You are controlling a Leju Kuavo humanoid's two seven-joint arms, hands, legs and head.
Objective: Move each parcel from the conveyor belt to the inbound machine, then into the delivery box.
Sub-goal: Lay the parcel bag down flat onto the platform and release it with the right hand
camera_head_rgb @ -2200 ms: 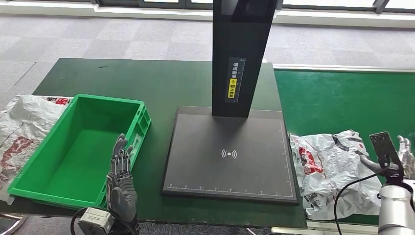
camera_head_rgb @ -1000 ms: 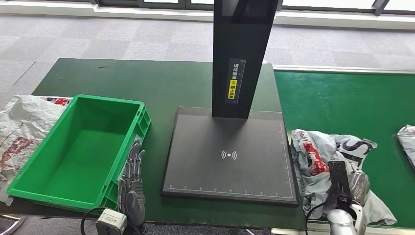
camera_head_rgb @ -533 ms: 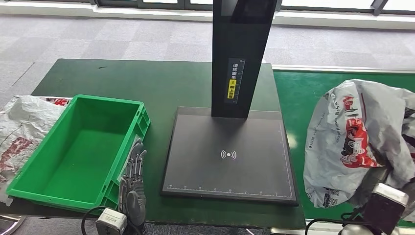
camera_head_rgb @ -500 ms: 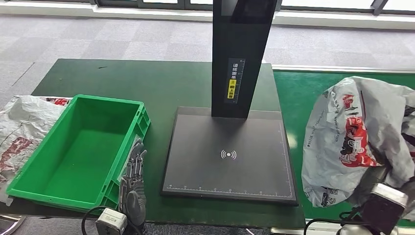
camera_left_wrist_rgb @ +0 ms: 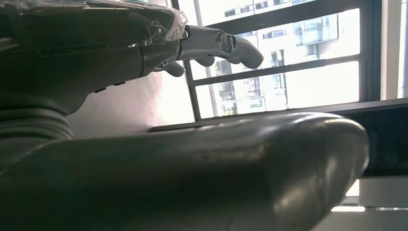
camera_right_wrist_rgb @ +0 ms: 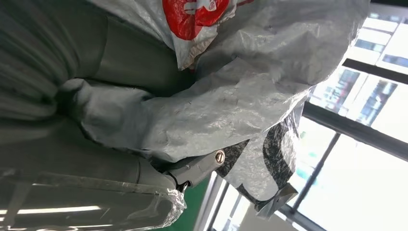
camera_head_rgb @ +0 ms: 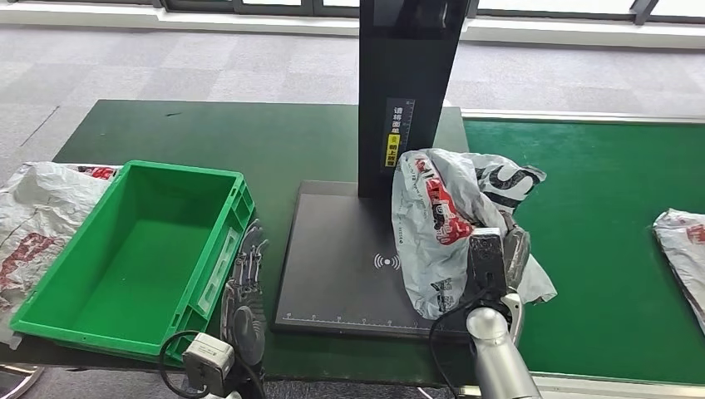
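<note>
My right hand (camera_head_rgb: 500, 253) grips a grey plastic parcel (camera_head_rgb: 445, 220) with red and black print and holds it over the right part of the black inbound machine's scan plate (camera_head_rgb: 349, 266). The right wrist view shows the crumpled parcel (camera_right_wrist_rgb: 231, 91) against my hand (camera_right_wrist_rgb: 72, 120). A second grey parcel (camera_head_rgb: 683, 245) lies on the green conveyor belt (camera_head_rgb: 607, 208) at the far right edge. The green delivery box (camera_head_rgb: 133, 249) stands empty on the left. My left hand (camera_head_rgb: 245, 287) is open, fingers straight, between the box and the plate; its fingers (camera_left_wrist_rgb: 216, 43) are extended in the left wrist view.
The machine's black post (camera_head_rgb: 407, 91) rises behind the plate, close behind the held parcel. A grey and red bag (camera_head_rgb: 37, 216) lies left of the box on the dark green table (camera_head_rgb: 208, 137).
My right hand closed on the parcel at the belt, lifted it, and has carried it left over the scan plate. A second parcel has come into view on the belt. My left hand shifted slightly right.
</note>
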